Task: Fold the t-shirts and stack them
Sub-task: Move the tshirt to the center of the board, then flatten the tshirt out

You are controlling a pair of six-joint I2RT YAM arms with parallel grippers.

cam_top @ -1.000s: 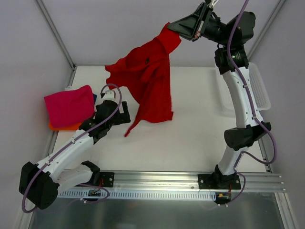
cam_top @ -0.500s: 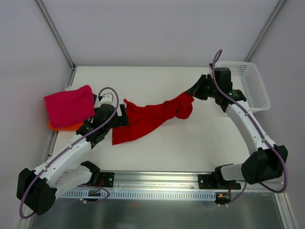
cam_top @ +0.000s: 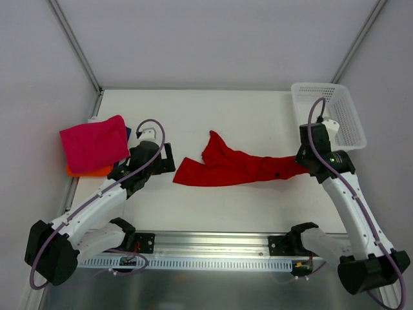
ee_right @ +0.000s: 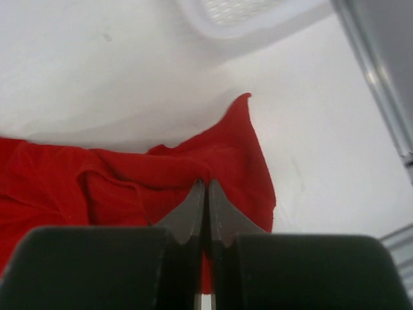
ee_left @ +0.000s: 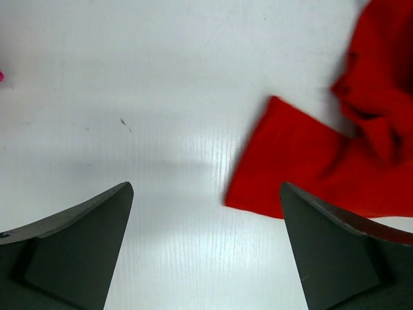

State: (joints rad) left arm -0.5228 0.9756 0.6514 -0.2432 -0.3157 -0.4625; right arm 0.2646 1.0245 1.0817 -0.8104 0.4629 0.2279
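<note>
While the right gripper (ee_right: 206, 184) hovers at 3 o'clock well above the table (cam_top: 219, 110), its fingers are clenched tight on the red t-shirt (cam_top: 239, 169), pinching a bunched fold at the shirt's 3 o'clock end. Right wrist view: red cloth wraps both fingertips, and a pointed flap sticks up toward 1 o'clock.

Red t-shirt lies strung out in a long rumpled band across the table middle, running 9 to 3 o'clock. One lobe pokes up toward 12 near its centre. The 9 o'clock end is flat and squared off.

Left gripper (cam_top: 169, 158) is just beside that end, on its 9 o'clock side, fingers released and spread wide, nothing between them. Left wrist view: bare table between the fingers, and the red corner lies ahead at 2 o'clock, by the right-hand finger. That finger doesn't touch the cloth.

Folded stack at the table's 9 o'clock edge: magenta-pink t-shirt (cam_top: 93, 142) on top, orange t-shirt (cam_top: 87, 172) edge showing under it at 6, blue sliver (cam_top: 128, 132) at 3.

White mesh basket (cam_top: 345, 129) sits at the table's 2 o'clock corner, near the right arm, apart from the red cloth.
</note>
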